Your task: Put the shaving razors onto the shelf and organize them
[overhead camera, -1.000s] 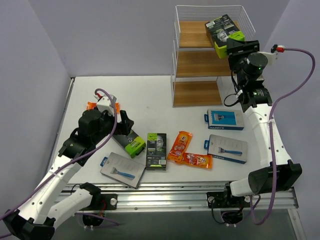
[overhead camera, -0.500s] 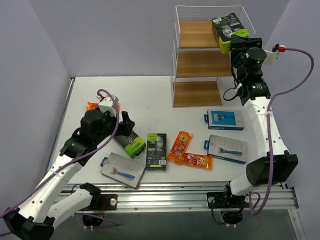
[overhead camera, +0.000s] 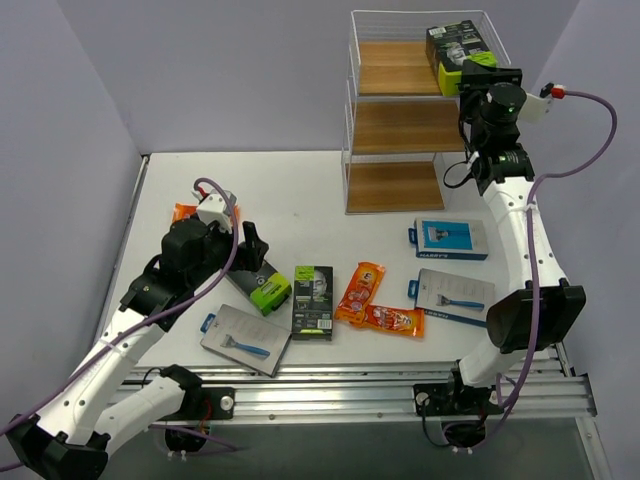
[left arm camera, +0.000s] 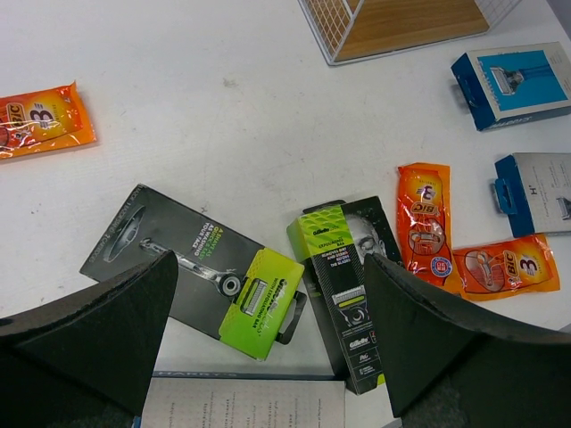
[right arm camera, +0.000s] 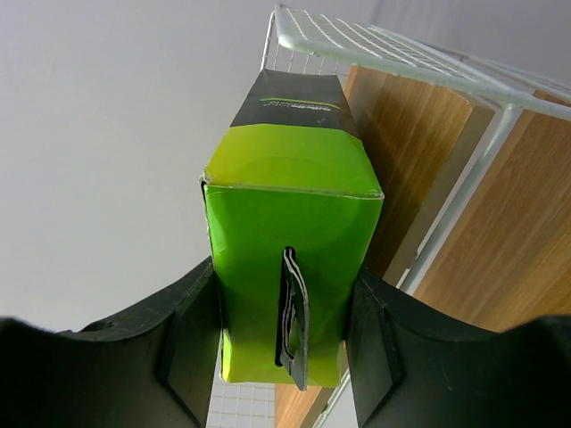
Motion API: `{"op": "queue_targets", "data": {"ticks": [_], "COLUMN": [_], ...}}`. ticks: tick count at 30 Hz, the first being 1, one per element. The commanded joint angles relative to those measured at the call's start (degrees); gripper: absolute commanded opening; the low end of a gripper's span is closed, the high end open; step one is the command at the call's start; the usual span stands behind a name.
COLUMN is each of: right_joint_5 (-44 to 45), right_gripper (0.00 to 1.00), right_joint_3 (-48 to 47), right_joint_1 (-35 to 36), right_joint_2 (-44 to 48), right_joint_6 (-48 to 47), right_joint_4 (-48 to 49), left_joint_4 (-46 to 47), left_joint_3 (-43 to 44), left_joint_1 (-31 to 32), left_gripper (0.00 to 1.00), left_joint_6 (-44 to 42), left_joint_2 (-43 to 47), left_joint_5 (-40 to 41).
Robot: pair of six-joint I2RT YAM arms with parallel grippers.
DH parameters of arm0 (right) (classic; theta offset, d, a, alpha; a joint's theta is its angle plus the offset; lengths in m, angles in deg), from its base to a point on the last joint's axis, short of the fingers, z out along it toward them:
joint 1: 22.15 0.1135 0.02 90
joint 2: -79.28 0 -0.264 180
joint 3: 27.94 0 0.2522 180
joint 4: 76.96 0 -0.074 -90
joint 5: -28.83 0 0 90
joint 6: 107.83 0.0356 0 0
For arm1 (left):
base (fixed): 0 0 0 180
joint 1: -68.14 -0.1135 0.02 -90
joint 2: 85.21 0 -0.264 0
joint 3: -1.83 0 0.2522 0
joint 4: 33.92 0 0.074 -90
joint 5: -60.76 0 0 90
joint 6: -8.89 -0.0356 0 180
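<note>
the shelf stands at the far right of the surface, three wooden boards in white wire. at the right side of its top tier is a black-and-lime box. my right jaws are clamped on its lime end, one finger on each side. i cannot tell whether it rests on the board.

the top view shows that box with its long axis running front to back, black end toward the shelf's rear, lime end toward my wrist. my right wrist view shows only the lime end face close up, with the black end pointing away beside the wire rim and wood.

my left jaws hang wide apart above the surface, gripping nothing. between the fingers the left wrist view shows an angled pack, black with a lime end, its long axis on a slant. just beside it lies a second box. right of that lie two orange packets, touching each other. a third orange packet lies well apart at the left. a blue card and a grey card lie at the right edge. only the top view shows the near card whole.
</note>
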Motion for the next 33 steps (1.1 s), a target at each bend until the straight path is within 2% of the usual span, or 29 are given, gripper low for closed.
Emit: {"op": "queue_targets", "data": {"ticks": [1, 9, 10, 12, 13, 16, 24, 28, 33], "right_joint_5": [1.5, 2.6, 2.6, 2.1, 2.1, 1.8, 0.3, -2.6, -4.6], "right_gripper": [0.01, 0.01, 0.04, 0.13, 0.24, 0.43, 0.62, 0.81, 0.93], "right_joint_3": [-3.8, -5.0, -5.1, -5.8, -5.9, -6.1, -8.0, -9.8, -13.8], "right_joint_1": [-0.5, -0.5, -0.5, -0.5, -0.5, -0.5, -0.6, -1.0, -1.5], "right_joint_2": [-0.5, -2.0, -2.4, -2.9, -3.0, -2.8, -2.0, -2.2, -2.8], "right_joint_6": [1.7, 2.6, 2.4, 1.9, 1.9, 1.9, 2.0, 2.3, 1.4], "right_joint_4": [4.7, 4.0, 3.9, 3.7, 3.4, 2.4, -3.2, -5.5, -9.3], "left_joint_4": [0.2, 0.2, 0.2, 0.2, 0.2, 0.1, 0.3, 0.2, 0.1], "left_joint_3": [2.5, 2.5, 2.4, 2.5, 2.4, 2.5, 2.3, 2.4, 2.3], "left_joint_1": [0.3, 0.4, 0.4, 0.4, 0.4, 0.4, 0.4, 0.4, 0.3], "left_gripper": [0.94, 0.94, 0.94, 0.94, 0.94, 0.94, 0.94, 0.94, 0.94], "left_joint_6": [-0.9, -0.9, -0.9, -0.9, -0.9, -0.9, -0.6, -0.6, -0.5], "left_joint_2": [0.2, 0.0, 0.0, 0.0, -0.1, -0.3, -0.1, 0.1, 0.5], "left_joint_5": [0.6, 0.3, 0.3, 0.3, 0.5, 0.5, 0.2, 0.4, 0.4]}}
